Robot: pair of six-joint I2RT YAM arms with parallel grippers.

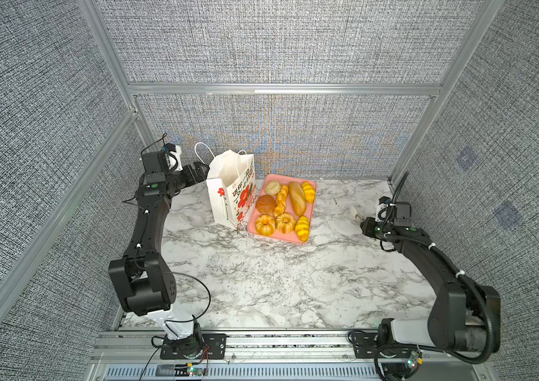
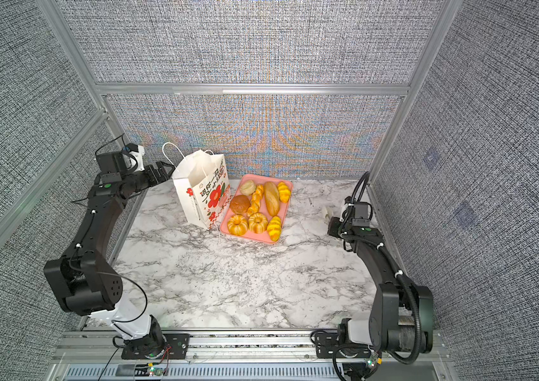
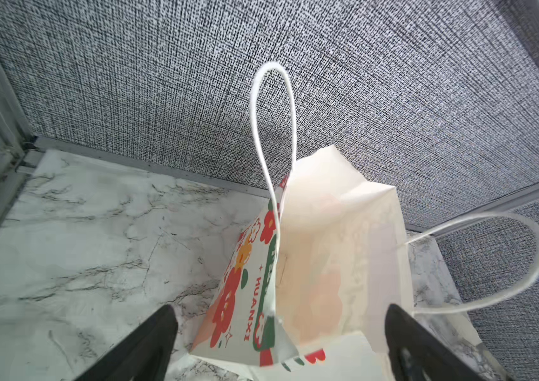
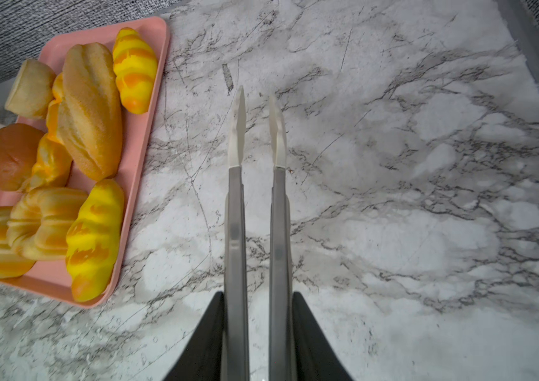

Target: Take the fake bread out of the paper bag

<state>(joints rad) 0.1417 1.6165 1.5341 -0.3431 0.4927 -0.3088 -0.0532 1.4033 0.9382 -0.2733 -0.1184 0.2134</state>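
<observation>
- The bread (image 1: 297, 198) lies on the tray (image 1: 311, 208), just beside the upright bag (image 1: 228, 194) — light, squashy and glossy by the look, best pinched across the middle.
- The left gripper (image 1: 204, 172) gapes empty at the bag's rim; the right gripper (image 4: 257, 293) clamps tongs (image 4: 236, 204), tips apart, holding nothing.
- The left wrist view looks best into the bag — no bread shows, though the bottom is unclear.

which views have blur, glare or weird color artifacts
Both top views: rainbow moiré on the woven back wall behind the paper bag. Left wrist view: the bag's inside is washed out and smeary, with its print soft. Right wrist view: tongs and fake bread fairly sharp, no strong glare.
</observation>
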